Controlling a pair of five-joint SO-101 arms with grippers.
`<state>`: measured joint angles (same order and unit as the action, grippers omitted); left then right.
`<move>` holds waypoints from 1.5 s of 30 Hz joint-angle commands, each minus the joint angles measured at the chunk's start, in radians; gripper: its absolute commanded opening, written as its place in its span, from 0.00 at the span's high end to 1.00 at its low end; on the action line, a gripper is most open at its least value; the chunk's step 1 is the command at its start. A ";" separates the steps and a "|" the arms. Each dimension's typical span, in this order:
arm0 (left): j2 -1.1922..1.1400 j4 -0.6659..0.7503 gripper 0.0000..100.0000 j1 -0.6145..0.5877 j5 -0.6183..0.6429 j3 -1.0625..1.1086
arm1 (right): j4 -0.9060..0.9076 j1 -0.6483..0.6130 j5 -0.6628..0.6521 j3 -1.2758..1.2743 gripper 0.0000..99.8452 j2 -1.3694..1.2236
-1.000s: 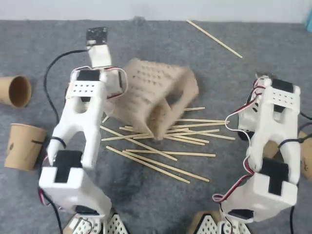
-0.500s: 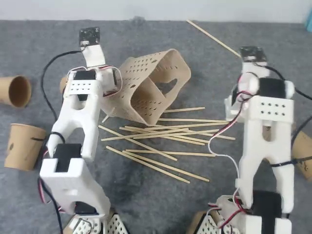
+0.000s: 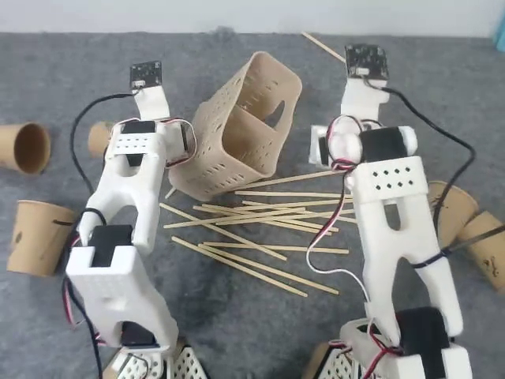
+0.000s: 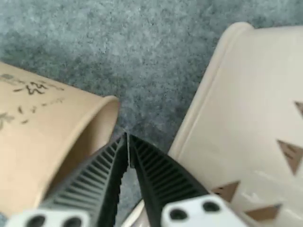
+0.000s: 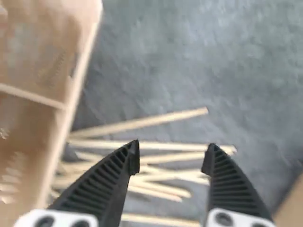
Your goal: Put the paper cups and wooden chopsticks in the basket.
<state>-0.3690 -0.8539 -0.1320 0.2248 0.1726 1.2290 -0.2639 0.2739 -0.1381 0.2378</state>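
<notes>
**Worktop** (image 3: 442,87): grey, felt-like surface carrying all the items below.

**Basket** (image 3: 237,134): tan, perforated, with two compartments. It sits tilted rather than flat, mid-worktop between the two arms, and both compartments are open to the high view. In the left wrist view its pale wall (image 4: 246,109) is just beside that arm's hand. In the right wrist view its rim (image 5: 42,71) is off to one side of the right hand.

**Chopsticks** (image 3: 260,229): a loose pile of wooden sticks, several crossing, lying on the worktop outside the basket. The farthest ones reach the basket's lower edge.

**Stray chopstick** (image 3: 323,46): lies alone at the far side, well apart from the pile.

**Left cups**: one (image 3: 24,146) lies on its side at the left edge, and a second (image 3: 39,235) is nearer the arm bases.

**Third cup** (image 3: 99,138): partly hidden behind the left arm, lying on its side (image 4: 42,142).

**Right cups** (image 3: 450,209): two, partly hidden by the right arm.

**Left hand** (image 4: 127,142): fingers closed, tips almost together, with nothing between them. It is low over the worktop, between the third cup's mouth and the basket wall.

**Right hand** (image 5: 173,144): fingers spread wide and empty. It is above the far end of the chopsticks (image 5: 142,124), beside the basket.
</notes>
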 commanded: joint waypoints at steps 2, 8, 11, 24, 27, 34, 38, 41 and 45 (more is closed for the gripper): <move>0.006 0.009 0.99 0.006 0.002 -0.013 | -0.088 -0.036 0.126 0.015 0.76 0.059; 0.006 0.009 0.99 0.006 0.002 -0.013 | -0.168 -0.079 0.187 0.002 0.76 0.030; 0.006 0.011 0.99 0.006 0.002 -0.015 | -0.225 -0.090 0.190 0.011 0.76 -0.013; 0.005 0.011 0.99 0.006 0.000 -0.021 | -0.249 -0.186 0.192 0.054 0.76 -0.196; 0.005 0.011 0.99 0.006 0.000 -0.022 | -0.254 -0.186 0.184 0.063 0.81 -0.268; 0.005 0.011 0.99 0.011 -0.002 -0.022 | -0.255 -0.180 0.037 0.112 0.98 -0.389; 0.005 0.011 0.99 0.012 -0.002 -0.022 | -0.265 -0.185 0.041 0.117 0.99 -0.406; 0.005 0.009 0.99 0.012 -0.002 -0.022 | -0.265 -0.205 0.041 0.117 0.99 -0.401; 0.009 0.008 0.99 0.008 0.005 -0.022 | -0.257 -0.214 0.041 0.129 0.99 -0.397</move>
<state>-0.3705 -0.8585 -0.1289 0.2202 0.1757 0.9697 -0.4572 0.3429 -0.0276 -0.1381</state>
